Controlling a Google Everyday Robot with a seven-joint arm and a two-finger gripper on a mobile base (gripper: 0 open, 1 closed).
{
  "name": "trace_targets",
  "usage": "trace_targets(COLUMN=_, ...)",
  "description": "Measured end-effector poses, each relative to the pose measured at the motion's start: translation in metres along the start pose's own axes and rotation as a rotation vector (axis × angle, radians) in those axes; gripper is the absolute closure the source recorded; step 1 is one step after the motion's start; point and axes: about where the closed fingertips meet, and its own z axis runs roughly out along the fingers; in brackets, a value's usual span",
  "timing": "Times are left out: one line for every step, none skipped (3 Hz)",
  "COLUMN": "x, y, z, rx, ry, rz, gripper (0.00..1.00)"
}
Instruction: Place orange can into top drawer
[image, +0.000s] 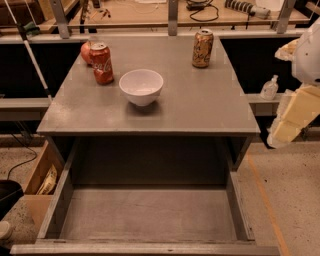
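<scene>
- Can (202, 48): upright on the far right part of the table (200, 107), close to the far edge, silver top up. Nothing touches it.
- Drawer (150, 217): pulled fully out below the table's near edge; its flat grey bottom is bare, with low walls at left and right.
- Gripper (291, 121): at the right edge of the view, off the table's right side, hanging over the floor beside the middle of that side and well apart from the can. It holds nothing that can be seen; it is wide open.
- Bowl (141, 86): white, upright, left of the table's centre, nearer than the can.
- Red can (101, 63): upright at far left, just left of the bowl and farther back.
- Red fruit (85, 51): round, just behind the red can, partly hidden by it.
- Bottle (270, 88): small, clear, with a pump top, on a ledge to the right of the table.
- Box (35, 182): cardboard, open, on the floor left of the drawer.
</scene>
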Motion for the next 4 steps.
trace_targets(x=0.008, y=-0.02, z=0.038, rx=0.035, ry=-0.095, rz=0.127, gripper=0.0)
trace_targets(x=-0.001, y=-0.069, z=0.08, rx=0.091, ry=-0.248, rz=0.22, gripper=0.0)
trace_targets(x=-0.02, y=-0.132, z=0.102, rx=0.181, ry=-0.434, rz=0.295, gripper=0.0)
trace_targets(x=-0.044, y=-0.191, z=0.106, rx=0.278, ry=-0.629, rz=0.344, gripper=0.0)
